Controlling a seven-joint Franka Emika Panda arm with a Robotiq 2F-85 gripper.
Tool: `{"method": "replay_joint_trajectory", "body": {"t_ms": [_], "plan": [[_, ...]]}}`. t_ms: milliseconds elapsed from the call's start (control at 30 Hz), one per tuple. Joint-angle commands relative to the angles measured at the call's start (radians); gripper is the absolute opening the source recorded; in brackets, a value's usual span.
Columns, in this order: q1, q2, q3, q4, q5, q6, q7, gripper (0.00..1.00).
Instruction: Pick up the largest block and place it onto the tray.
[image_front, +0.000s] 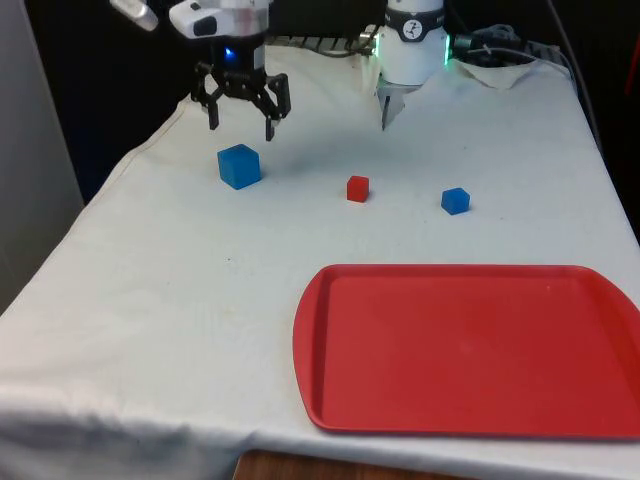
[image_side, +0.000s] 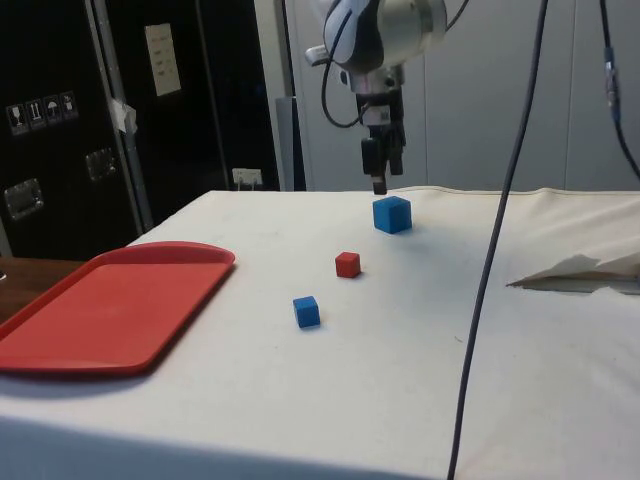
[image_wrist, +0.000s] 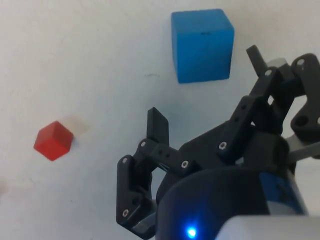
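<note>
While the spread, empty gripper (image_front: 241, 124) hovers upper left above the large blue block (image_front: 239, 166), we see the red tray (image_front: 470, 350) lower right.

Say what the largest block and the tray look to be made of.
Large blue block: probably painted wood or dense foam, given its matte faces and crisp edges. Red tray: likely moulded plastic, with a smooth, slightly shiny surface and a rounded raised rim.

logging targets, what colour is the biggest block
Blue; the largest block shows it best in the front view.
</note>
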Motion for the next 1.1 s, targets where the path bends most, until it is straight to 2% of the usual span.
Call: {"method": "replay_joint_trajectory", "body": {"t_ms": [0, 100, 133, 167, 333, 367, 400, 600, 633, 667, 833, 867, 900, 933, 1000, 1033, 1067], "plan": [[-0.006, 0.005, 0.009, -0.001, 0.018, 0.014, 0.001, 1.0], [-0.006, 0.033, 0.015, -0.001, 0.051, 0.028, 0.011, 1.0], [0.0, 0.034, 0.007, 0.0, 0.043, 0.016, 0.012, 1.0], [-0.006, 0.04, 0.017, -0.001, 0.059, 0.03, 0.014, 1.0], [-0.007, 0.081, 0.027, 0.003, 0.113, 0.047, 0.023, 1.0], [0.0, 0.078, 0.017, 0.003, 0.099, 0.034, 0.022, 1.0], [-0.007, 0.089, 0.029, 0.004, 0.123, 0.049, 0.025, 1.0], [-0.007, 0.137, 0.037, 0.013, 0.18, 0.058, 0.039, 1.0], [0.0, 0.135, 0.028, 0.013, 0.168, 0.044, 0.038, 1.0], [-0.007, 0.144, 0.039, 0.014, 0.188, 0.06, 0.041, 1.0], [-0.009, 0.176, 0.038, 0.024, 0.222, 0.064, 0.05, 1.0], [-0.009, 0.181, 0.038, 0.027, 0.226, 0.064, 0.05, 0.97], [-0.009, 0.185, 0.037, 0.028, 0.231, 0.063, 0.051, 0.89], [-0.009, 0.191, 0.036, 0.031, 0.238, 0.063, 0.051, 0.67], [-0.004, 0.193, 0.031, 0.031, 0.232, 0.056, 0.054, 0.44], [-0.01, 0.194, 0.036, 0.033, 0.24, 0.062, 0.053, 0.44], [-0.01, 0.195, 0.036, 0.033, 0.24, 0.062, 0.054, 0.27]]}}
